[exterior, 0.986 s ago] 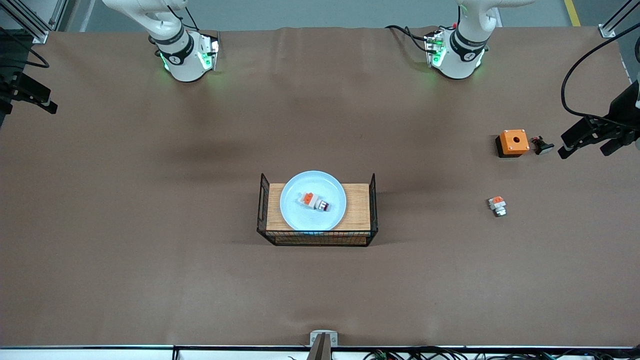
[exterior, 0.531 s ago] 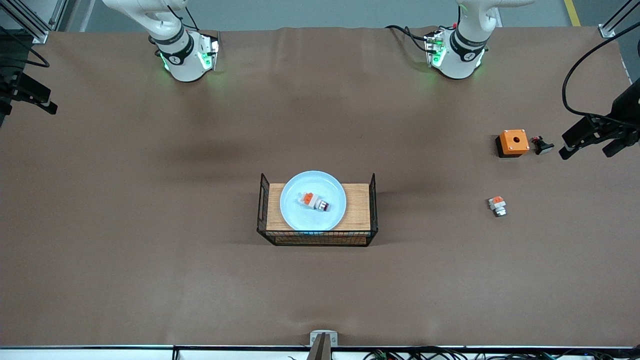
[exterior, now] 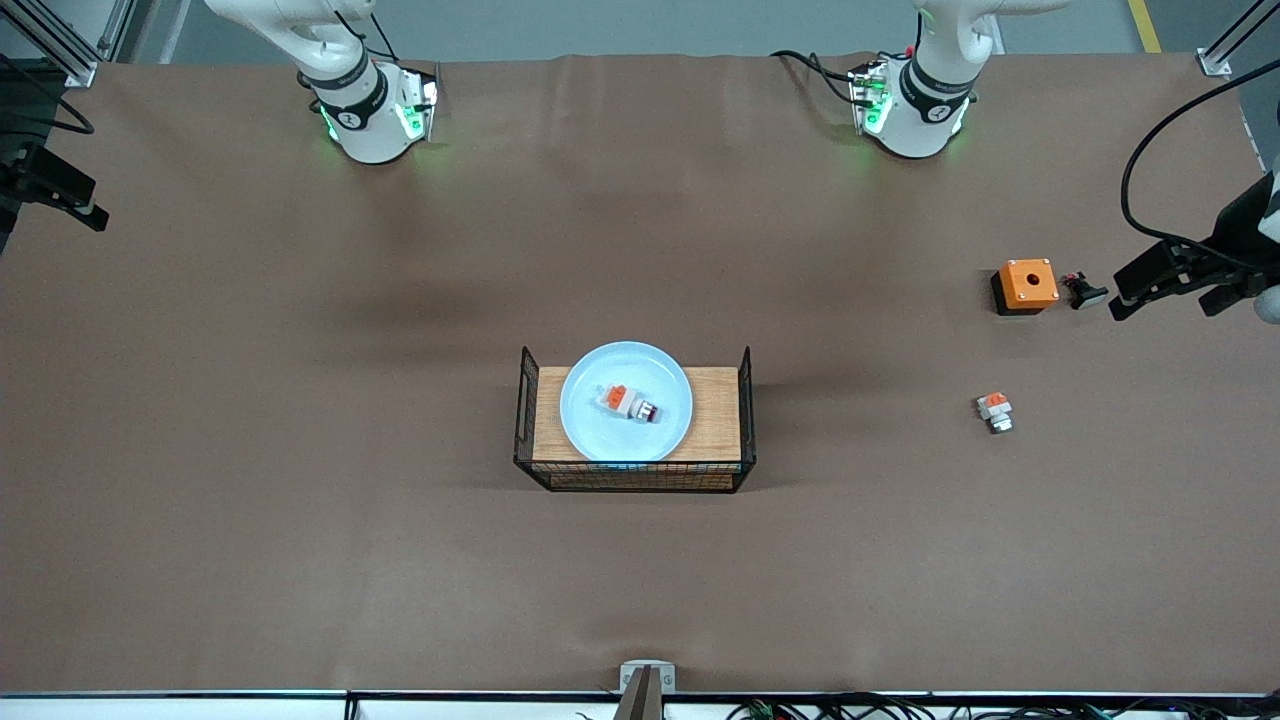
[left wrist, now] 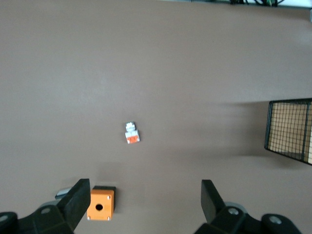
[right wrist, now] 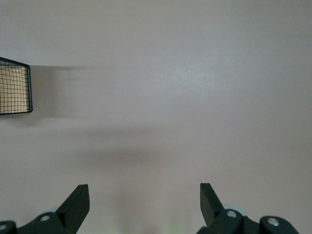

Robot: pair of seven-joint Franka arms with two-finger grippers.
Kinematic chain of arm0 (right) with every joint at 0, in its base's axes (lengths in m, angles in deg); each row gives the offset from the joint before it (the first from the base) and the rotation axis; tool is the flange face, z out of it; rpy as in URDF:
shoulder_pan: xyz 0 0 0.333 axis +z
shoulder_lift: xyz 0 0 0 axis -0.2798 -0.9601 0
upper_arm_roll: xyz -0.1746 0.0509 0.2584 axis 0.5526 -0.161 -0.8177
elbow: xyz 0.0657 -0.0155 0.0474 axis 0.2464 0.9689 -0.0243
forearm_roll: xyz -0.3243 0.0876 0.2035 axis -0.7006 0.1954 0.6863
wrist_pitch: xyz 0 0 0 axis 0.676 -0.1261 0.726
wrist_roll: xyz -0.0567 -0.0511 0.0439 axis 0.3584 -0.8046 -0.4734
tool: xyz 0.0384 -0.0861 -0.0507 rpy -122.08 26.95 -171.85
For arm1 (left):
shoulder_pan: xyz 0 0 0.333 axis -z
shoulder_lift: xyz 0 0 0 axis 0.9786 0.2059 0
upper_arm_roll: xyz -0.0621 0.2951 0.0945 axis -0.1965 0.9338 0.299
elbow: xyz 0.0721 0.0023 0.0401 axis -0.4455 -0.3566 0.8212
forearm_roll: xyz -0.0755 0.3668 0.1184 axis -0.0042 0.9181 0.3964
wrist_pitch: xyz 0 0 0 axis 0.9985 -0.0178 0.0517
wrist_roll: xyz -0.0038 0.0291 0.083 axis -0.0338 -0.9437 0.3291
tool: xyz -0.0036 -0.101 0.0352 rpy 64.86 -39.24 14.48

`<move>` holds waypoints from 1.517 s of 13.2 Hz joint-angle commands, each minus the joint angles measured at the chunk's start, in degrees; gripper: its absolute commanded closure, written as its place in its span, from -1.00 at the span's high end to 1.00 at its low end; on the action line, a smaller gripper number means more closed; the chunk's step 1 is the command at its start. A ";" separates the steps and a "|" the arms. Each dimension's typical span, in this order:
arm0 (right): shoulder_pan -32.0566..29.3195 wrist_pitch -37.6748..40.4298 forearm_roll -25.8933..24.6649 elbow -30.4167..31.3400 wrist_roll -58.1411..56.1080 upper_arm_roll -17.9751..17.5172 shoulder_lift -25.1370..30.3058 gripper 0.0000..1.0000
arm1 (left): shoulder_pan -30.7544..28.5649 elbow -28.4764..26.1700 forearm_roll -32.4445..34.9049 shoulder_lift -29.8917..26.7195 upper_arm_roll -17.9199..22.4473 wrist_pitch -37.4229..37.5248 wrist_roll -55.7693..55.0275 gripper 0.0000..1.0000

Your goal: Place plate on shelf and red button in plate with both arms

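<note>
The plate [exterior: 626,401] is seen seated on the wooden board of the wire rack [exterior: 745,415] at mid-surface, and the red button [exterior: 630,403] is found lying on its side in the plate's middle. Toward the left arm's end of the surface, an orange box [exterior: 1026,284], a small dark part [exterior: 1084,291] beside it and a lookalike white-orange part [exterior: 995,411] are left loose. The left hand [left wrist: 144,204] is held high over that end, fingers spread wide and empty; the right hand [right wrist: 144,202] is likewise spread, over bare surface at its own end. Little risk is judged to remain: the plate's rim overhangs the board, so a knock could tip it.
</note>
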 commanded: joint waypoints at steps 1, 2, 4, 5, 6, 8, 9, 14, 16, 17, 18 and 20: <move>-0.47 -0.14 0.58 -0.11 -1.07 -0.34 -0.06 1.00 | -0.15 2.65 0.87 -0.46 -0.71 3.52 -0.71 1.00; -0.30 -0.23 0.58 0.06 -1.07 -0.34 -0.51 1.00 | -0.15 3.71 0.52 -0.46 -0.71 4.75 -0.62 1.00; 0.41 -0.93 0.32 -0.20 -1.07 -0.34 -0.86 1.00 | -0.23 4.68 0.52 -0.46 -0.62 5.55 -0.71 1.00; 0.41 -1.81 0.23 -0.12 -1.07 -0.34 -0.86 1.00 | -0.32 4.68 0.60 -0.55 -0.62 5.73 -0.71 1.00; 0.41 -2.42 0.14 -0.11 -1.16 -0.34 -0.95 1.00 | -0.41 4.68 0.61 -0.55 -0.62 5.73 -0.71 1.00; 0.41 -4.27 0.14 -0.20 -1.07 -0.34 -1.12 1.00 | -0.32 4.68 0.61 -0.55 -0.71 5.73 -0.71 1.00; 0.41 -6.45 0.14 -0.20 -1.07 -0.34 -1.12 1.00 | -0.32 4.60 0.61 -0.55 -0.71 5.73 -0.71 1.00; 0.06 -2.35 0.14 -0.38 -1.16 -0.17 -0.69 1.00 | -0.32 4.60 0.61 -0.46 -0.71 6.34 -0.79 1.00; 0.32 -2.69 0.14 -0.55 -1.16 -0.25 -0.86 1.00 | -0.32 4.60 0.61 -0.37 -0.71 6.34 -0.79 1.00; 0.49 -2.52 0.14 -0.55 -1.07 -0.34 -0.86 1.00 | -0.32 4.60 0.61 -0.37 -0.71 6.34 -0.79 1.00; 0.32 -2.26 0.14 -0.64 -1.07 -0.34 -0.69 1.00 | -0.32 4.60 0.61 -0.37 -0.71 6.34 -0.79 1.00; 0.41 -2.60 0.14 -0.73 -1.07 -0.34 -0.60 1.00 | -0.32 4.60 0.61 -0.37 -0.71 6.34 -0.79 1.00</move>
